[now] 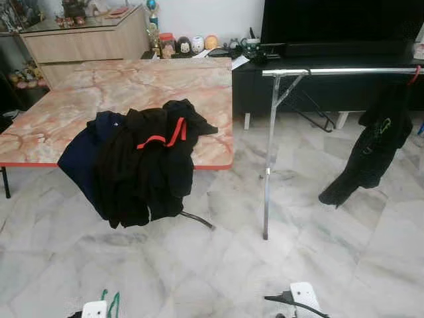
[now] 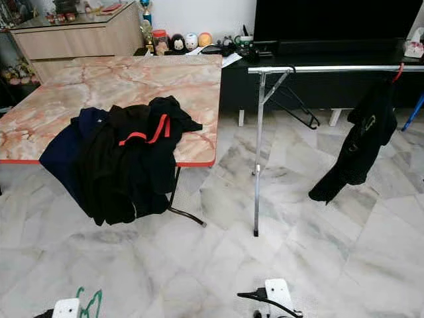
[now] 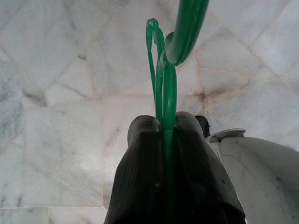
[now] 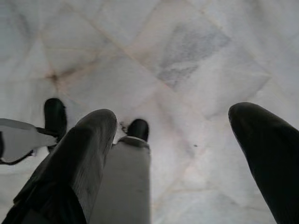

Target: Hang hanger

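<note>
My left gripper (image 3: 163, 126) is shut on a green plastic hanger (image 3: 163, 70), held low over the marble floor; a bit of the green hanger (image 1: 111, 303) shows at the bottom left of the left eye view. My right gripper (image 4: 173, 121) hangs open over the floor with nothing between its fingers. A silver clothes rail (image 1: 344, 70) stands ahead on the right, with a black garment (image 1: 371, 149) hanging from it on a red hanger (image 1: 415, 74). A pile of dark clothes (image 1: 136, 162) with red trim on it drapes over the near edge of the table.
The marble-patterned table (image 1: 132, 93) stands ahead on the left. A black TV cabinet (image 1: 318, 86) runs behind the rail. A wooden sideboard (image 1: 86, 36) stands at the back left. A black hanger (image 1: 311, 109) leans under the rail.
</note>
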Available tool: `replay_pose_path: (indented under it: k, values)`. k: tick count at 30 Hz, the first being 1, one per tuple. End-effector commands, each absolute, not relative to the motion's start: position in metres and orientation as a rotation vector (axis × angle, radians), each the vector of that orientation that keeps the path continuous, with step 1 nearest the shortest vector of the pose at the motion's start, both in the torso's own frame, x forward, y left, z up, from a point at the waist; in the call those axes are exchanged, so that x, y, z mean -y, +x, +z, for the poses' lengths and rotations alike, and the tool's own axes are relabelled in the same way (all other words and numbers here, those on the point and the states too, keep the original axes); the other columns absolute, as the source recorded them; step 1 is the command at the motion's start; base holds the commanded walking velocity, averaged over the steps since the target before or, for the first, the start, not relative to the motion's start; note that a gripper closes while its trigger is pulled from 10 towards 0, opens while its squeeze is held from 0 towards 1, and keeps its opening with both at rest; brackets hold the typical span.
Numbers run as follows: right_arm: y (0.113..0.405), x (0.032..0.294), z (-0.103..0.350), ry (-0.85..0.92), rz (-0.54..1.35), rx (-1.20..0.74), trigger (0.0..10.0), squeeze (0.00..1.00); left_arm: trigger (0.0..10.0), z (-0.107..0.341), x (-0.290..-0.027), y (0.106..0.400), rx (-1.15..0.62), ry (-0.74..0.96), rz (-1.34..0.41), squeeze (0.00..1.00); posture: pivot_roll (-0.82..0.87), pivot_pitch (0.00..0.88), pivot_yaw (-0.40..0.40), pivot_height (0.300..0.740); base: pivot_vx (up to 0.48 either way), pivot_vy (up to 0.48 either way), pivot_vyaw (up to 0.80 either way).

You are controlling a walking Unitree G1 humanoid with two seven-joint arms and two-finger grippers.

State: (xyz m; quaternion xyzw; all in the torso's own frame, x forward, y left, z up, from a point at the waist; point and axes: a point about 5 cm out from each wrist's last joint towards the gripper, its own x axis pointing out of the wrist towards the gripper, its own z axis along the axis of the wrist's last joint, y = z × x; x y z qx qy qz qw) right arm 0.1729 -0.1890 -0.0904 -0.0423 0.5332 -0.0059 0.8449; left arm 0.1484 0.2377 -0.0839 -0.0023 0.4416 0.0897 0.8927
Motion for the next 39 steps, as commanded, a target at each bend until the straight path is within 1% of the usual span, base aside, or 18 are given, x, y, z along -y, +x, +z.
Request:
replay_pose_path:
  k: [1, 6, 9, 19, 31, 34, 39]
  values:
    - [0.176, 0.186, -0.089, -0.070, -0.018, -1.113, 10.0, 0.00, 10.0, -0.085, -0.241, 0.145, -0.925, 0.016, 0.202, 0.00, -0.02, 0.000, 0.063, 0.740, 0.000, 0.000, 0.00]
    - [0.179, 0.180, -0.089, -0.062, 0.002, -1.106, 10.0, 0.00, 10.0, -0.087, -0.239, 0.145, -0.935, 0.024, 0.196, 0.00, -0.02, 0.000, 0.059, 0.740, 0.000, 0.000, 0.00]
    - [0.172, 0.182, -0.092, -0.076, 0.005, -1.109, 10.0, 0.00, 10.0, -0.088, -0.236, 0.142, -0.947, 0.021, 0.199, 0.00, -0.03, 0.000, 0.064, 0.740, 0.000, -0.384, 0.00]
    - [0.170, 0.178, -0.093, -0.085, 0.037, -1.109, 10.0, 0.00, 10.0, -0.090, -0.234, 0.141, -0.957, 0.019, 0.191, 0.00, -0.04, 0.000, 0.066, 0.740, 0.000, -0.390, 0.00]
    - [0.175, 0.178, -0.090, -0.101, 0.055, -1.098, 10.0, 0.00, 10.0, -0.091, -0.231, 0.142, -0.959, 0.004, 0.191, 0.00, -0.04, 0.000, 0.066, 0.740, 0.000, -0.406, 0.00]
    - [0.174, 0.176, -0.091, -0.161, 0.108, -1.103, 10.0, 0.00, 10.0, -0.092, -0.228, 0.140, -0.964, -0.001, 0.185, 0.00, -0.04, 0.000, 0.064, 0.740, 0.000, -0.409, 0.00]
    - [0.173, 0.176, -0.091, -0.133, 0.089, -1.102, 10.0, 0.00, 10.0, -0.094, -0.226, 0.137, -0.971, -0.009, 0.188, 0.00, -0.04, 0.000, 0.062, 0.740, 0.000, -0.411, 0.00]
